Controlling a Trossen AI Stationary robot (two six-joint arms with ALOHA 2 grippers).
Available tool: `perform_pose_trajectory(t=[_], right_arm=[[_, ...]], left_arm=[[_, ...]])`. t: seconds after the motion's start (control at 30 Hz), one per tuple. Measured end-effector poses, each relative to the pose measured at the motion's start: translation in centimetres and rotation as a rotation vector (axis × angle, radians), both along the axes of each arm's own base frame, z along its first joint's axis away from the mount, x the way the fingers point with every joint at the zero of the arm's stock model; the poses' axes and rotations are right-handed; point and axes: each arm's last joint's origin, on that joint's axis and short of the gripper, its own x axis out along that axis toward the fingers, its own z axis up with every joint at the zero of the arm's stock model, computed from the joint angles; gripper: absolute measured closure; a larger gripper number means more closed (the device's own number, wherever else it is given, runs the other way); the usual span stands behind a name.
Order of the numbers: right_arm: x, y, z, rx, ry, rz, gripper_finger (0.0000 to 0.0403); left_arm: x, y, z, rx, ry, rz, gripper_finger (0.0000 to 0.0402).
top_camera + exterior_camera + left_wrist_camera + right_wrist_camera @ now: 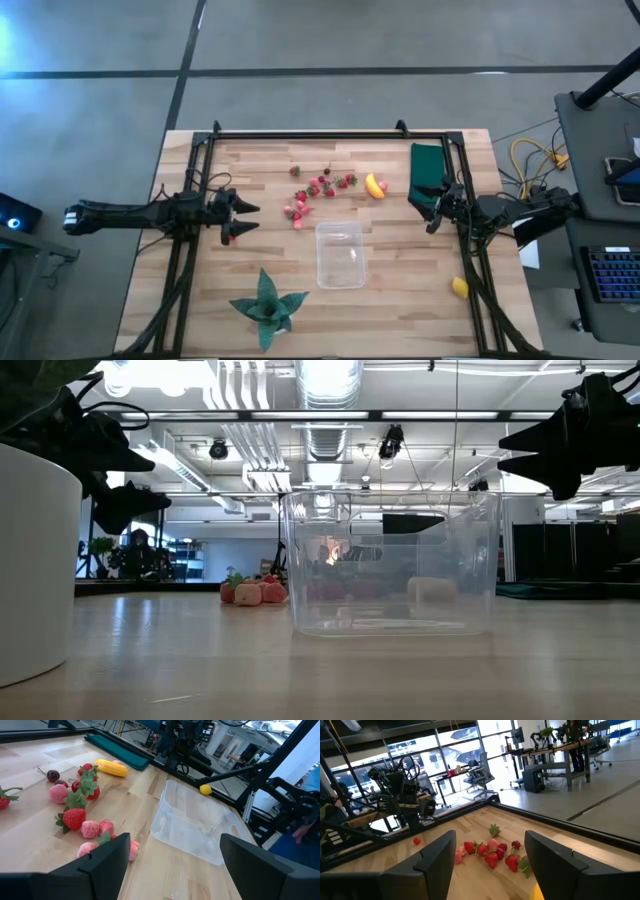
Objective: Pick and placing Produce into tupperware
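While nothing yet lies inside the container, the task reads as barely begun; the scene, taken from left to right:

Left gripper (238, 216): fingers spread wide and holding nothing, hovering over the left part of the table (400, 300), pointed toward the fruit. From its wrist view the nearest pink pieces lie just ahead of its fingertips.

Plant (266, 306): green, spiky-leaved, at the near edge, apart from the fruit; not part of the job.

Strawberry pieces (318, 187): red and pink, scattered loose on the wood behind the container, a red one nearest the left gripper. All are outside the container.

Tupperware (339, 254): clear, open-topped, near the table's middle. The high and left wrist views show no fruit in it; the low view shows only shapes seen through its walls.

Banana (375, 186): on the table right of the strawberries, near the dark green flat rectangle (427, 164).

Right gripper (432, 205): fingers parted with nothing between them, hovering at the right side by the green rectangle.

Lemon-like fruit (459, 288): alone at the right edge, well apart from everything else.

Done: nothing placed, by my judgement.

Left: every strawberry piece, the banana and the lemon-like fruit.
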Motion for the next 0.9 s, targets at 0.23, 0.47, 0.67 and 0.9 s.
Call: perform_pose_trajectory(t=[0.23,0.47,0.67,0.9], right_arm=[[0.0,0.0,0.0,0.000,0.000,0.000,0.0174],[0.0,0.0,0.0,0.001,0.000,0.000,0.0174],[0.0,0.0,0.1,0.144,-0.079,0.008,0.0174],[-0.3,-0.1,2.0,0.269,-0.314,0.032,0.0174]], left_arm=[[0.0,0.0,0.0,0.000,0.000,0.000,0.0107],[0.0,0.0,0.0,0.000,0.000,0.000,0.0107],[0.0,0.0,0.0,0.001,-0.003,0.005,0.0107],[0.2,0.2,2.8,0.019,-0.287,0.066,0.0107]])
